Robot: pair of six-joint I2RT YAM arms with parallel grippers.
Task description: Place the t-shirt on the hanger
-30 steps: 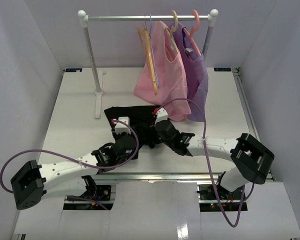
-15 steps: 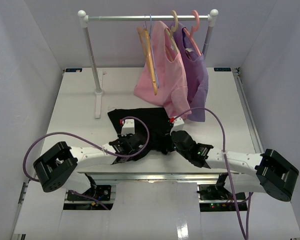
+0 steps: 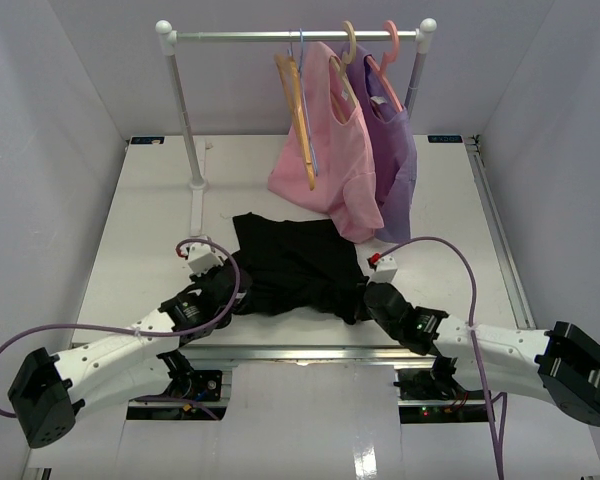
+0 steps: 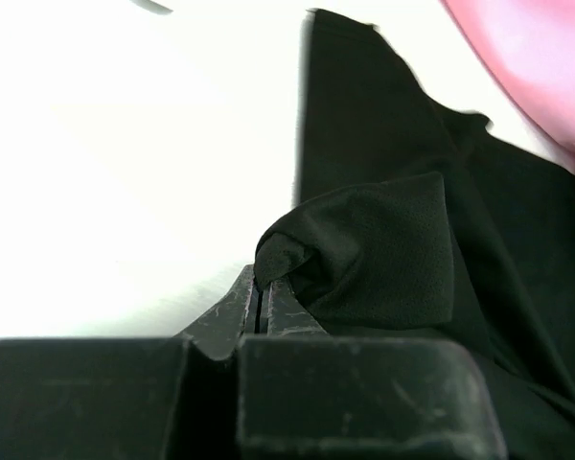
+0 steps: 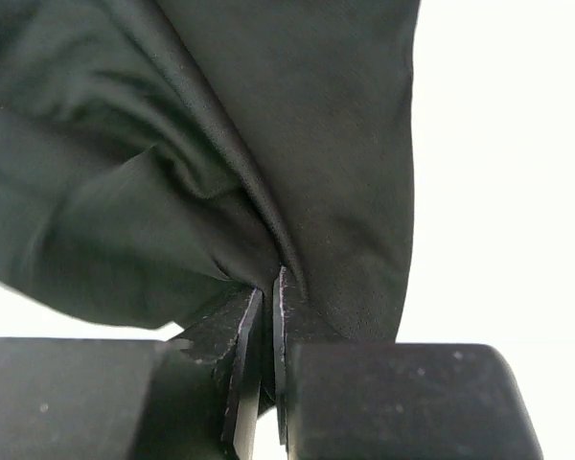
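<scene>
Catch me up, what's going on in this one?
Both arms hold the black t-shirt, which lies on the table near their bases. The left gripper is shut on a fold at its left edge, the right gripper on bunched fabric at its right. The light-blue hanger hangs on the rail behind; the shirt is not yet on it.

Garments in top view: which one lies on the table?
The black t-shirt, lying on the table; the pink garment and purple garment hang from the rail.
</scene>
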